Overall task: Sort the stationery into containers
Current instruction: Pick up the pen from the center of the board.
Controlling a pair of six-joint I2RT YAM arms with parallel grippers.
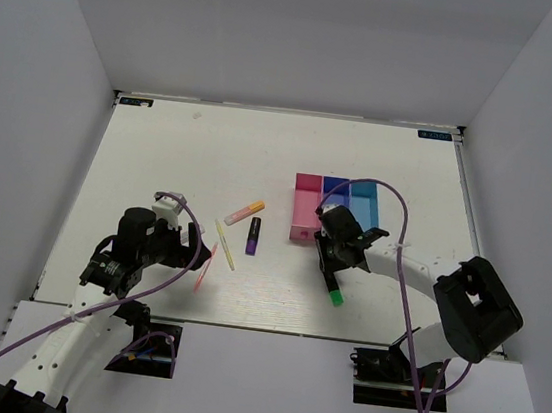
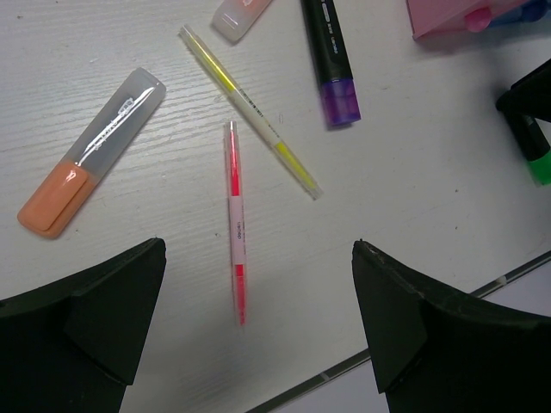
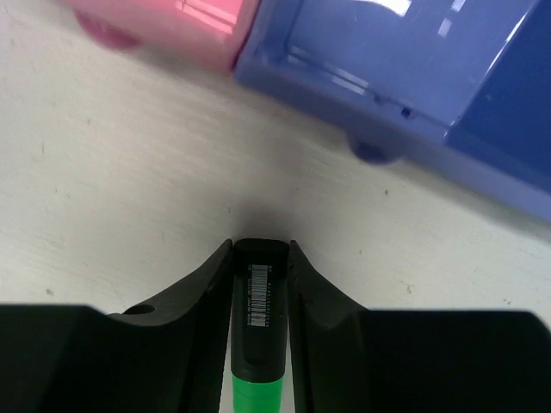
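Right wrist cam: the stubby green highlighter [image 3: 260, 301] w/ black cap sits pinched between the right pincer [image 3: 260, 248] fingers. Pads look pressed on both sides of the cap, so I read it as gripped. It's low over the white tabletop [image 3: 103, 172]; can't tell if it's lifted.

Its long axis runs straight along the fingers, cap end fwd toward the bins, green end back toward the wrist. Near and dead ahead is the seam where the pink plastic bin [image 3: 164, 21] meets the dark blue plastic bin [image 3: 387, 69]. On the top cam the light blue bin [image 1: 365, 205] ends the row.

Only the bins' near walls are in the way, so I reckon the next move needs a lift before going fwd.

The left pincer [image 2: 258, 249] gapes wide, holding nothing, over the thin pink-red pen [image 2: 234, 232]. The thin yellow pen [image 2: 250, 112], purple black-capped highlighter [image 2: 331, 60] and orange clear-capped highlighter [image 2: 90, 155] lie around it, well apart from the right arm's path.
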